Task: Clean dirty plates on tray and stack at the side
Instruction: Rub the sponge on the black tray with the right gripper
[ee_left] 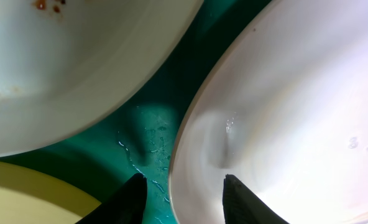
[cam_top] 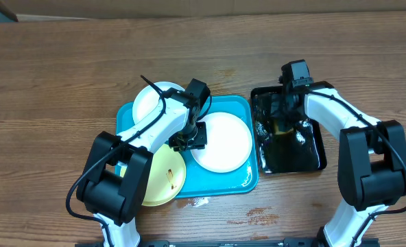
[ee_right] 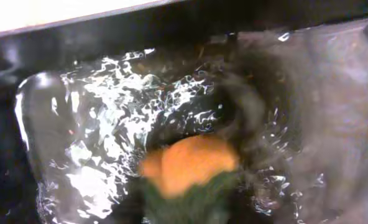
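Table (cam_top: 66, 68): large tray (cam_top: 217, 184) at centre, small tray (cam_top: 313, 154) just beside its right rim.
Far plate (cam_top: 148, 103): on large tray's far-left corner, overhanging the rim.
Right plate (cam_top: 223, 144): inside large tray, right half.
Near plate (cam_top: 163, 182): at near-left corner, partly off the tray, over the table.
Left gripper (cam_top: 189, 140): between the three plates, fingers either side of right plate's left rim.
Sponge (ee_right: 190, 163): in small tray, in water.
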### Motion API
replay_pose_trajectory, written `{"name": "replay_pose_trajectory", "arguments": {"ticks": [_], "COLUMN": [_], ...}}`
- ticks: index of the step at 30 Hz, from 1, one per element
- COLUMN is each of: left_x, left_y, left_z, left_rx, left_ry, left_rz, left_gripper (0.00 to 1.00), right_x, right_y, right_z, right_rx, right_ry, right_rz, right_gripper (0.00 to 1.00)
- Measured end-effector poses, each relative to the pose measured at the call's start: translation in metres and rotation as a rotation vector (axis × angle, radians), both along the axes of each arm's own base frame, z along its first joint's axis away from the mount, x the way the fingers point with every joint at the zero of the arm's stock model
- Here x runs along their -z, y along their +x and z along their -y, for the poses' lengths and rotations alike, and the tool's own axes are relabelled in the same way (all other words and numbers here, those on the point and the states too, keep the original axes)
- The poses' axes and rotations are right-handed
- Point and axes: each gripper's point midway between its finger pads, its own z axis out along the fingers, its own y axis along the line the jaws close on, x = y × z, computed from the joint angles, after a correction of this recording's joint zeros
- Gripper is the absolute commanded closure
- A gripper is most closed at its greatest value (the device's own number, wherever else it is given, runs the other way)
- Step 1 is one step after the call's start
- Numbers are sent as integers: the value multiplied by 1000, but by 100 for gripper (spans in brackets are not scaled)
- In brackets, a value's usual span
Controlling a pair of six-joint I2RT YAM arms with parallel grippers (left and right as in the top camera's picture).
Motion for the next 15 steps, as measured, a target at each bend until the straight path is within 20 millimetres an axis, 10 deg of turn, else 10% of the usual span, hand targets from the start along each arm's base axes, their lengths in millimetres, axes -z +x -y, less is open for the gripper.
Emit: {"name": "replay_pose_trajectory", "arguments": {"ticks": [10, 15], "left_x": [0, 0], "left_y": [0, 0], "left_z": [0, 0], "left_rx": [0, 1], "left_ry": [0, 3], "left_rz": [0, 1], "left_gripper": [57, 57], "right_x": [-12, 2], "right_y": [-13, -24], "right_z": [1, 3], "right_rx": [-6, -4], "right_ry": [-15, -19], "right_rz": [-84, -105], "right_gripper": [29, 80]}}
